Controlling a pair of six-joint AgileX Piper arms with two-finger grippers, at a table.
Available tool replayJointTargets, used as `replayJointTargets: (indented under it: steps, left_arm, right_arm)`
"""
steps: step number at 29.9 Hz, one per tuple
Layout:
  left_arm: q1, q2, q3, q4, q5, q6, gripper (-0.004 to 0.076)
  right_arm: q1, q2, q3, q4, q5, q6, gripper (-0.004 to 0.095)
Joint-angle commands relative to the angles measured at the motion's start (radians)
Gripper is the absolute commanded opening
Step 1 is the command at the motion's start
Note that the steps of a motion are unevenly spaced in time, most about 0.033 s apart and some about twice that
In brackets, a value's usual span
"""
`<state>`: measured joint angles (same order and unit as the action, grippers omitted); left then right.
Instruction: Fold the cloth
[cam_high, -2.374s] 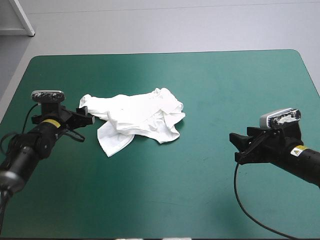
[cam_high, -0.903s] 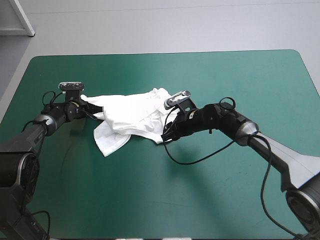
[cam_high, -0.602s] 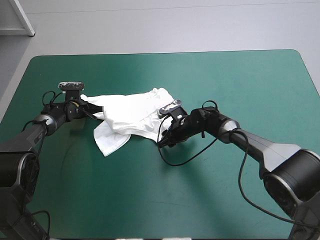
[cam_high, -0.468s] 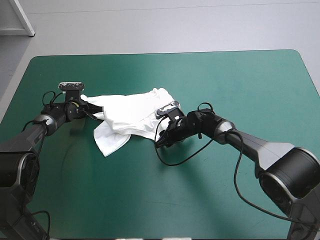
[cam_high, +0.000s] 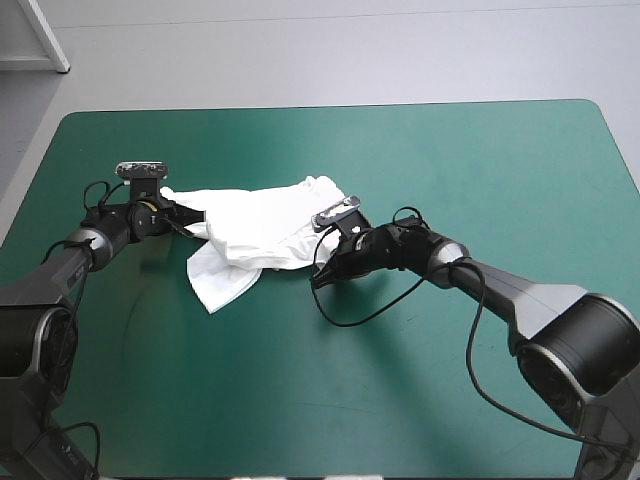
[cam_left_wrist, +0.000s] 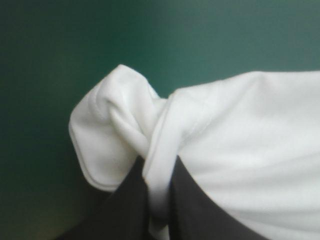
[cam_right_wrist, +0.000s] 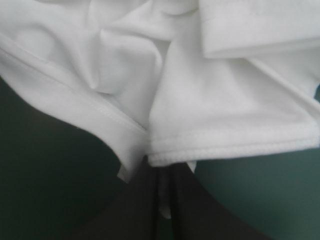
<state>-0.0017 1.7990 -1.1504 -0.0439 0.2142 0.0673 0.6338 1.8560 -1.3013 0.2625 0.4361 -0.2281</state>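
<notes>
T-shirt (cam_high: 262, 232): white, crumpled heap on teal-green table (cam_high: 450, 160). Held by left gripper (cam_high: 190, 214) and right gripper (cam_high: 318, 281) (fingers (cam_left_wrist: 125, 210) clenched on its edges).

Soft, even light falls from above on the surface (cam_high: 450, 170), brightest toward the right side and dimmer toward the left. Shadows are faint: a thin dark line under the T-shirt's near hem and a soft patch just beside its left end. The T-shirt's upper folds are nearly washed white. In the wrist views the T-shirt glows, grey only in its creases. The surface beyond it sinks into gloom, and the left end effector (cam_left_wrist: 159, 175) and right end effector (cam_right_wrist: 160, 180) read as flat black shapes.
</notes>
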Motion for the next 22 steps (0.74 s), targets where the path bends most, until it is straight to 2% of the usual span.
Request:
replayJointTargets:
  steps: [1, 4, 9, 12, 17, 22]
  left_arm:
    - [0.006, -0.125, -0.065, -0.002, -0.064, 0.003, 0.0022]
    - [0.006, -0.208, -0.112, -0.002, -0.042, 0.003, 0.0021]
    - [0.006, -0.34, -0.245, -0.002, 0.086, 0.026, 0.0021]
    - [0.006, -0.408, -0.348, -0.004, 0.164, 0.08, 0.0021]
    - [0.006, -0.493, -0.556, -0.002, 0.28, 0.113, 0.0021]
    - [0.006, -0.548, -0.762, -0.002, 0.379, 0.18, 0.0021]
  right_arm:
    - [0.0, -0.13, -0.058, -0.047, -0.047, 0.022, -0.0017]
    - [0.0, -0.205, -0.112, -0.123, -0.043, 0.049, -0.0017]
    - [0.0, -0.314, -0.237, -0.402, -0.015, 0.228, -0.0017]
    - [0.0, -0.36, -0.334, -0.564, 0.049, 0.301, -0.0017]
    - [0.0, -0.425, -0.511, -0.702, 0.188, 0.308, -0.0017]
    - [0.0, -0.493, -0.679, -0.783, 0.292, 0.293, -0.0017]
